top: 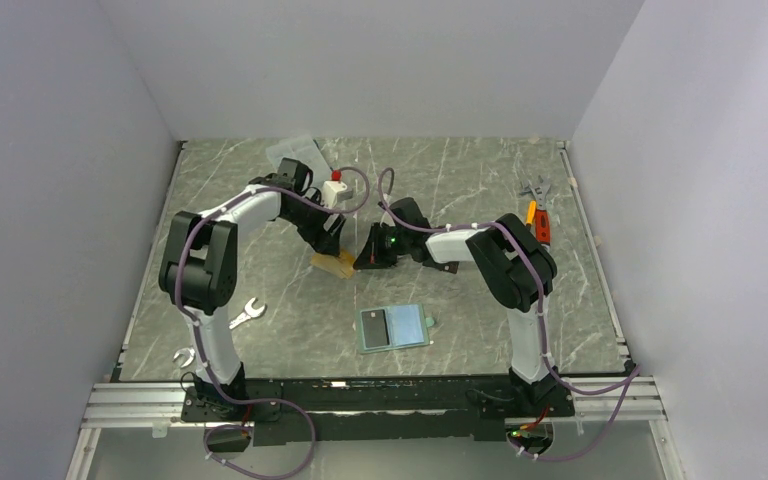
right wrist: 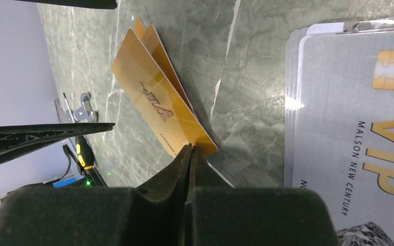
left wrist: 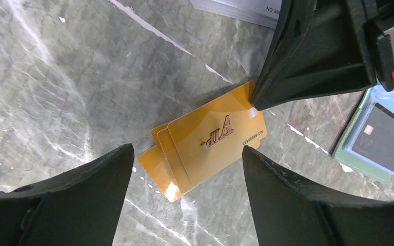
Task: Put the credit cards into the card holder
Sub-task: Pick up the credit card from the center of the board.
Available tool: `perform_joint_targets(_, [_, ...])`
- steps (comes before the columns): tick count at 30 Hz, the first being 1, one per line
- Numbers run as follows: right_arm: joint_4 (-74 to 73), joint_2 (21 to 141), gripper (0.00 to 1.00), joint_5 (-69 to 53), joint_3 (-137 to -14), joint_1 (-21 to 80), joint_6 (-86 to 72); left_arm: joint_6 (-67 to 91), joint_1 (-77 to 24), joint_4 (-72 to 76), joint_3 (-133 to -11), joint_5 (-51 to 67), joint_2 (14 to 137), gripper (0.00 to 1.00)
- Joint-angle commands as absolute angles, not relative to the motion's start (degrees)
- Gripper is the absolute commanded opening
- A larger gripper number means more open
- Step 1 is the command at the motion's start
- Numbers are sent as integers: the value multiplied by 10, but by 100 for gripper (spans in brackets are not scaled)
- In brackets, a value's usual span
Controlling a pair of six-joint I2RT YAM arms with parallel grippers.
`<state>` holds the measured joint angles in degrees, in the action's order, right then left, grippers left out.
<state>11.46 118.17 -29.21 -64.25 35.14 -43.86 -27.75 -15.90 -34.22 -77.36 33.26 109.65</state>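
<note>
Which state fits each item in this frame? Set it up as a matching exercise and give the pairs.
Items:
A. orange-gold cards
B. silvery cards
C. card holder
D. left pincer

States:
1. lying open, dark card inside
2. open, one finger on each side of the gold cards
3. corner pinched by the shut right pincer
4. fanned pile lying flat on the table

Pairs: A-3, B-4, C-1, D-2
</note>
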Motion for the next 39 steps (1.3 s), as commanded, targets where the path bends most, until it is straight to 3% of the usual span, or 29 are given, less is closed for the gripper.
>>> perform_joint_targets(1, [94, 1190, 0, -258, -623, 348, -428, -250, -150, -361, -805, 357, 1115, 82])
perform_joint_targets(7, [105, 1190, 0, -258, -611, 347, -432, -251, -133, -415, -847, 400, 1158, 63])
perform_joint_targets(30, [92, 1148, 0, -256, -616, 340, -421, -258, -128, -434, -857, 406, 1165, 58])
perform_joint_targets(39, [85, 1138, 0, -275, -646, 339, -430, -268, -91, -426, -843, 375, 1118, 63])
